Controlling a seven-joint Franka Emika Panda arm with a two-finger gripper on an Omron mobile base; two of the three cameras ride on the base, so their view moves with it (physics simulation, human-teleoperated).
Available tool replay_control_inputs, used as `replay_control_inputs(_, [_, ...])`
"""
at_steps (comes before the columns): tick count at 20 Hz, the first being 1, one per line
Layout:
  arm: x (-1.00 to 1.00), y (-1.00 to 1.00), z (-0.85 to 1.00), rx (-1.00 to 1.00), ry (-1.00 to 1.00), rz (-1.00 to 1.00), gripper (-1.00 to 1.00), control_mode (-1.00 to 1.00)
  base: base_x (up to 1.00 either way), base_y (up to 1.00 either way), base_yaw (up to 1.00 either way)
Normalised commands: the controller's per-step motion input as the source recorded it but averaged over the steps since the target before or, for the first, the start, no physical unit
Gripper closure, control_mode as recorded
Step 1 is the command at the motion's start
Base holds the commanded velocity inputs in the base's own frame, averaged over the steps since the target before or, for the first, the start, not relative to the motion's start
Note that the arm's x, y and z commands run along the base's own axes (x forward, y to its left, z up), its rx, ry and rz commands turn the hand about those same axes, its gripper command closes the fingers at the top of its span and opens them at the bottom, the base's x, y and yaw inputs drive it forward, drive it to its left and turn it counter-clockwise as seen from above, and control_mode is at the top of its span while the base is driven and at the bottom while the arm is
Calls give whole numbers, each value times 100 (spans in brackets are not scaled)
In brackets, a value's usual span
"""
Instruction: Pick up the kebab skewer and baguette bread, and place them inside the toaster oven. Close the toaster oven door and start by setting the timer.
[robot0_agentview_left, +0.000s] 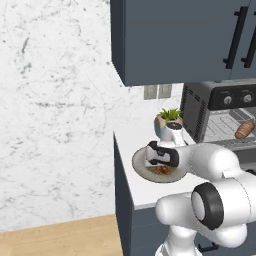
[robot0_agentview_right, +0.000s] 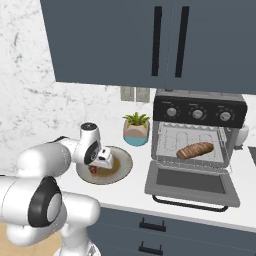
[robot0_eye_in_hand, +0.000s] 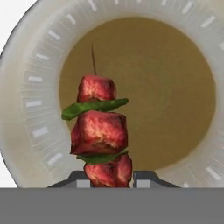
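The kebab skewer (robot0_eye_in_hand: 101, 135) is pinched at its lowest chunk between the fingertips of the gripper (robot0_eye_in_hand: 108, 177), over the plate (robot0_eye_in_hand: 26, 131) centre. At 3 o'clock, well apart, the baguette bread (robot0_agentview_right: 195, 149) rests inside the toaster oven (robot0_agentview_right: 199, 114), whose toaster oven door (robot0_agentview_right: 192, 185) is dropped open.

A big white robot arm (robot0_agentview_right: 45, 165)

It has smooth, round, shiny white parts, black rings at the joints and small dark finger tips (robot0_eye_in_hand: 78, 179).
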Motion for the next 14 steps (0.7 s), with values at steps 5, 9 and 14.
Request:
replay_control_inputs(5, [-33, -24, 97, 3, 0, -22, 100, -100, 0, 0, 0])
replay_control_inputs(9, [-53, -39, 89, 7, 0, -31, 100, -100, 0, 0, 0])
replay_control_inputs(14, [-70, -55, 70, 9, 0, -36, 100, -100, 0, 0, 0])
